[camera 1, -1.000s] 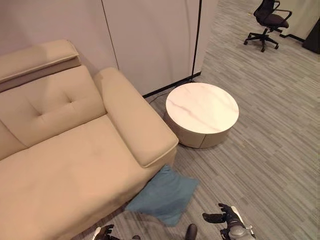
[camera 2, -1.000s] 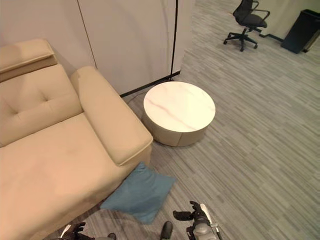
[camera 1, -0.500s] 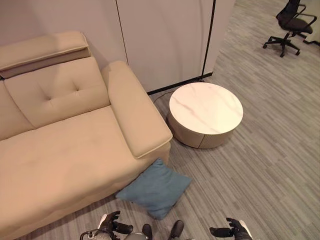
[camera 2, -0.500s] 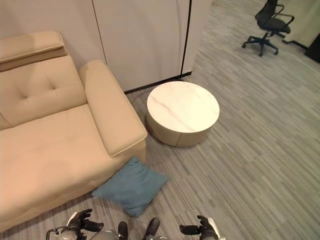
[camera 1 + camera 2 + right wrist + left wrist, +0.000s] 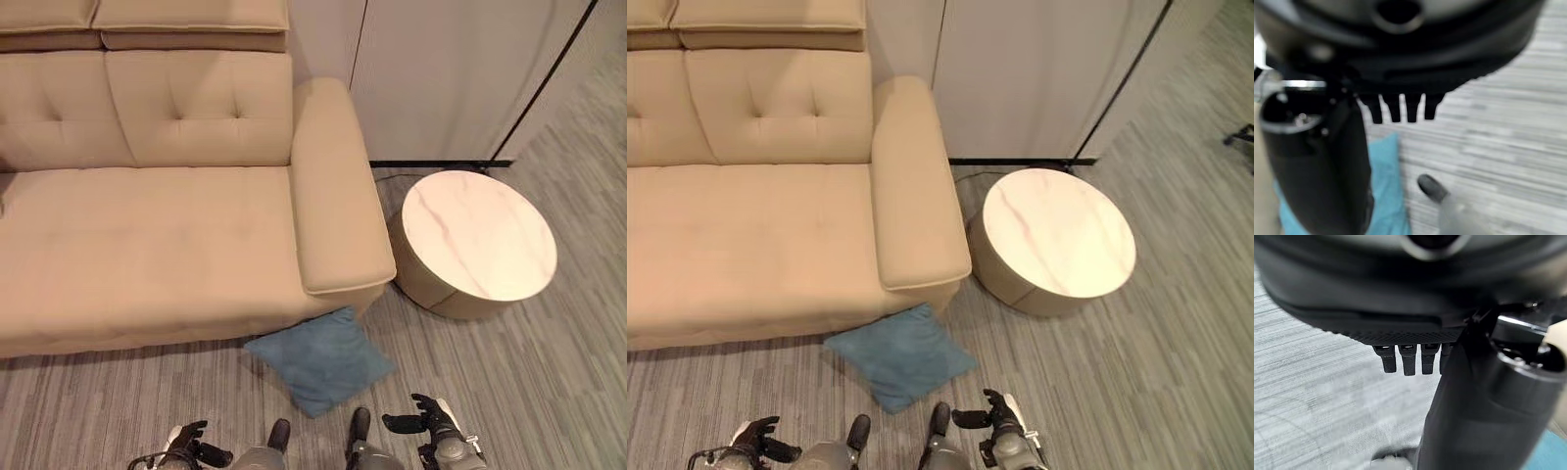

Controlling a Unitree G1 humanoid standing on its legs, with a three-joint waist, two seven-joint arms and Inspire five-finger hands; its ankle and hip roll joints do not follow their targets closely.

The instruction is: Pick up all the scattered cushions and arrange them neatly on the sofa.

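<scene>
Camera swung left since earlier; blue square fabric cushion (image 5: 321,358) unmoved on grey carpet (image 5: 529,372), against beige sofa (image 5: 147,245) near-right corner. Left hand (image 5: 188,446), right hand (image 5: 423,425) low, fingers relaxed, empty.

Grey striped carpet (image 5: 549,382) — round marble-topped table (image 5: 478,235) before pale wall panels (image 5: 441,69).

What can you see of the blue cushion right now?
The blue cushion is a square, soft-looking pillow in teal-blue fabric. It lies flat on the grey striped carpet, turned so one corner points toward the robot. Its far edge is tucked against the base of the beige sofa, just below the armrest. Neither the left hand nor the right hand touches it; both are open.
</scene>
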